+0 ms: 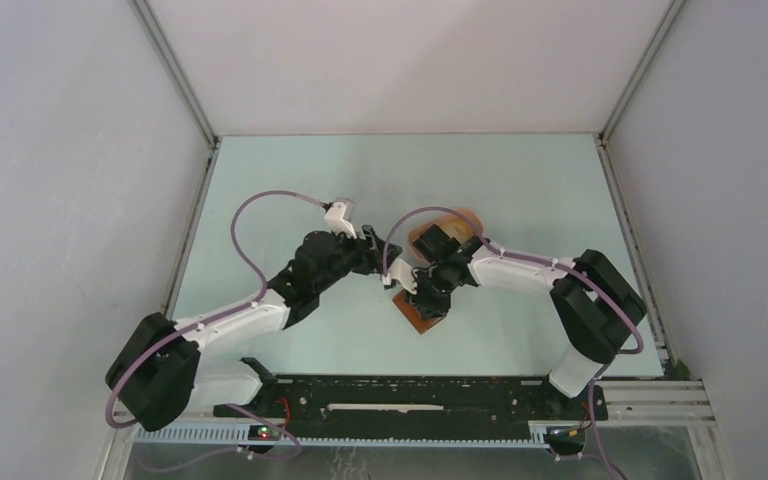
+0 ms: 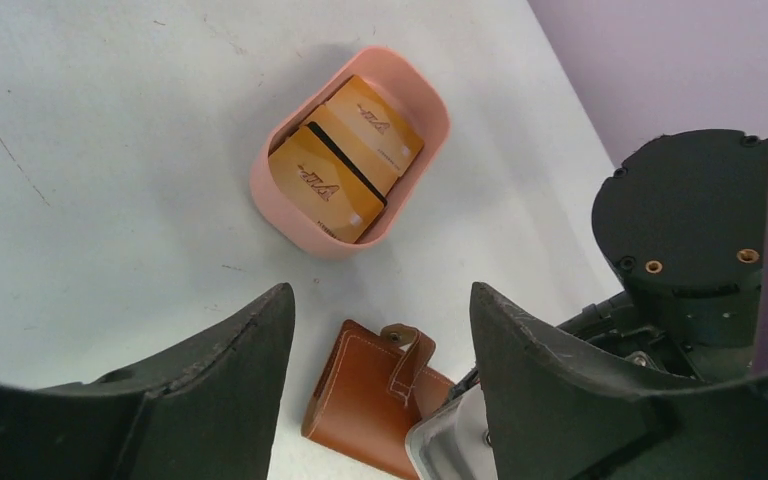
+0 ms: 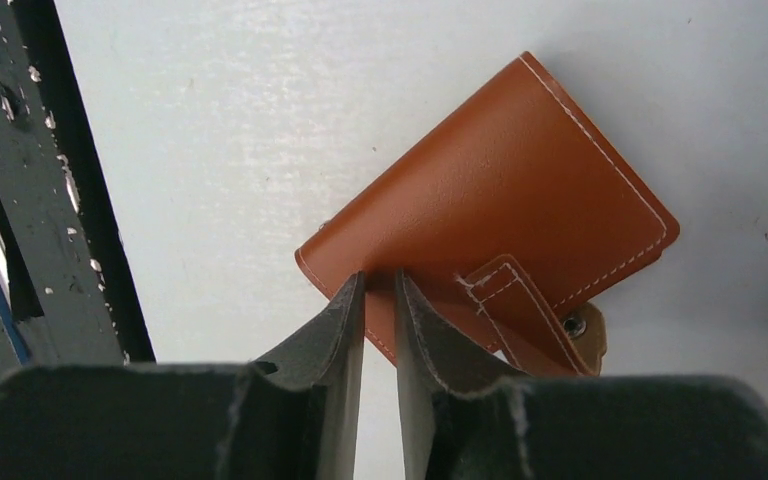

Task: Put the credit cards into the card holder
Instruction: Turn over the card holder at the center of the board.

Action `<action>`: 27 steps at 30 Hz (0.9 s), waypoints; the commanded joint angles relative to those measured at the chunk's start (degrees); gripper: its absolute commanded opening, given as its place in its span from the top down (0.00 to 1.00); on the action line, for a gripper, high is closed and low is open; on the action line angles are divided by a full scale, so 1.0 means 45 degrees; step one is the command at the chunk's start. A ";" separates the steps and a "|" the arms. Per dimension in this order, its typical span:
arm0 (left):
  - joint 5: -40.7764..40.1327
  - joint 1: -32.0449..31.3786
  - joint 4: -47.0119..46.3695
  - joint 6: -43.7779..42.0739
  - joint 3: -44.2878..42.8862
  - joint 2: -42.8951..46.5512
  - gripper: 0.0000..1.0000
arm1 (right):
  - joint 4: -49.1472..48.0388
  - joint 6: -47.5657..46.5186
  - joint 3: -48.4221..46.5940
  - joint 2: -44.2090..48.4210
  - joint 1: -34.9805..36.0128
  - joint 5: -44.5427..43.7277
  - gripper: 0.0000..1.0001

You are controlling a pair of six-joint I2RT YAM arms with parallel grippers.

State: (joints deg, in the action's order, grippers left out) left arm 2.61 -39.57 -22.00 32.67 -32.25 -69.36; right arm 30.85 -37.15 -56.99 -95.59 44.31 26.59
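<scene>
Cards (image 2: pixel 345 165) lie in the tray (image 2: pixel 272 195) straight ahead of the open, empty left fingers (image 2: pixel 210 400), while right fingers (image 3: pixel 330 380) are nearly shut over the holder (image 3: pixel 500 190).

We see the card holder (image 3: pixel 500 170), tan-brown leather with pale stitching, lying closed and turned at an angle on the pale bench (image 3: pixel 210 120). Its strap (image 3: pixel 520 300) crosses the near edge and ends in a metal snap (image 3: pixel 573 325). The right gripper (image 3: pixel 380 275) reaches in from below with its dark jaws only a thin slit apart, tips at the holder's near left edge, though we cannot tell whether they pinch the leather. A black rail (image 3: pixel 70 200) runs down our left side.
</scene>
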 commanded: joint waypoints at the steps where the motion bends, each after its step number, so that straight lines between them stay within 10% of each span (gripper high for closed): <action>1: 0.1689 -0.0227 -0.0034 0.0598 0.1283 -0.0580 0.29 | 0.0598 0.0623 -0.0732 -0.0826 -0.1030 -0.1413 0.75; 17: 0.3043 0.0792 -0.3998 0.3736 0.3196 -0.2204 0.22 | 0.2186 0.0351 -0.1236 0.0177 -0.3188 0.4435 0.73; 27: 0.4495 0.0555 -0.4750 0.4727 0.3041 -0.3441 0.26 | 0.2068 0.0399 -0.0988 0.0737 -0.3925 0.2756 0.71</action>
State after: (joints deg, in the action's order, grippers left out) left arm 18.68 -36.16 -40.53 51.33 -17.93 -81.76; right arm 40.82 -35.73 -60.82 -92.25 27.94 43.48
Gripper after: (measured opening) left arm 0.760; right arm 0.292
